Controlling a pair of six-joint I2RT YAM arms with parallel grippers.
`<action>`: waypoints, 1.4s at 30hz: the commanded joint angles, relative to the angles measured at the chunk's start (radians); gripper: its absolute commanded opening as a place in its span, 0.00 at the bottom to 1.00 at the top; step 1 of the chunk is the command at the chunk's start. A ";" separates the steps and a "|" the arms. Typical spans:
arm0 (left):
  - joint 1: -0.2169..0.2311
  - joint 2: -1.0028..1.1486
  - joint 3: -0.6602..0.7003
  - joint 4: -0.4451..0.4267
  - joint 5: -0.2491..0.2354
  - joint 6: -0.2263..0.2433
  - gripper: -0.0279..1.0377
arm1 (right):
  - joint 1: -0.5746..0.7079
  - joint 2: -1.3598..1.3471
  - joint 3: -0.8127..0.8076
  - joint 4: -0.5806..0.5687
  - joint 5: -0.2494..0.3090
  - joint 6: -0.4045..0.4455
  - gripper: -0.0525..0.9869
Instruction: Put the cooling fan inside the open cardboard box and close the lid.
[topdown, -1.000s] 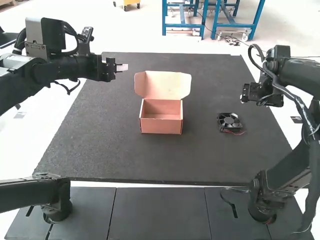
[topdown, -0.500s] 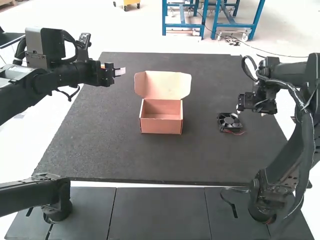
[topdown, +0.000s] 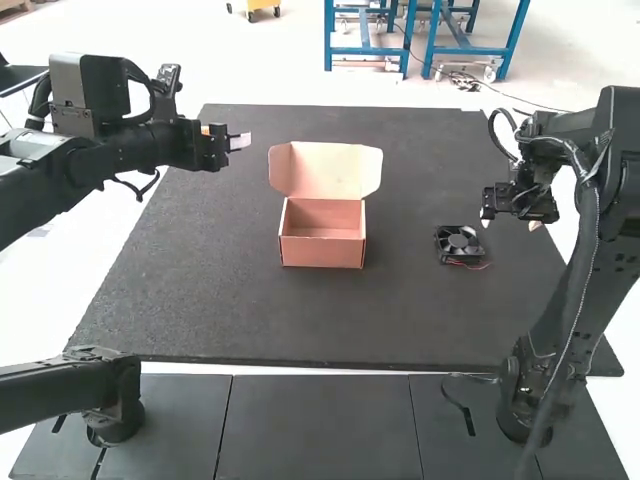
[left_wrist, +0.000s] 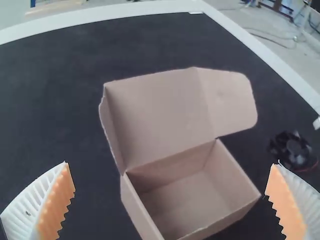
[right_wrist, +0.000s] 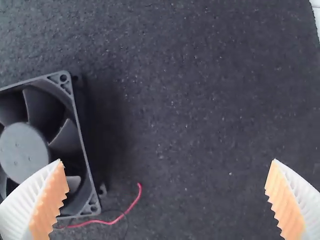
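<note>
Your right gripper (right_wrist: 160, 200) hangs wide open, and the cooling fan (topdown: 459, 243) sits off-centre on its box side, under one finger. The fan lies flat, hub up, between the cardboard box (topdown: 322, 233) and the mat's (topdown: 200, 260) right edge. It is square, so it has no long axis. The left gripper (topdown: 238, 138), also wide, is well apart.

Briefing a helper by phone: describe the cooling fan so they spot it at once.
On the black mat, look right of the open cardboard box. The cooling fan lies flat there: small, square, black, trailing a thin red wire.
</note>
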 joint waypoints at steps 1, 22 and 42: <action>0.001 -0.021 0.003 0.012 -0.011 -0.002 0.87 | -0.015 0.027 0.047 -0.028 -0.007 -0.034 0.92; 0.001 -0.018 0.009 0.025 -0.012 -0.006 0.87 | -0.004 0.168 0.134 -0.104 -0.079 -0.044 0.92; 0.001 -0.018 0.023 0.028 -0.012 -0.006 0.87 | -0.004 0.247 0.191 -0.137 -0.078 -0.034 0.92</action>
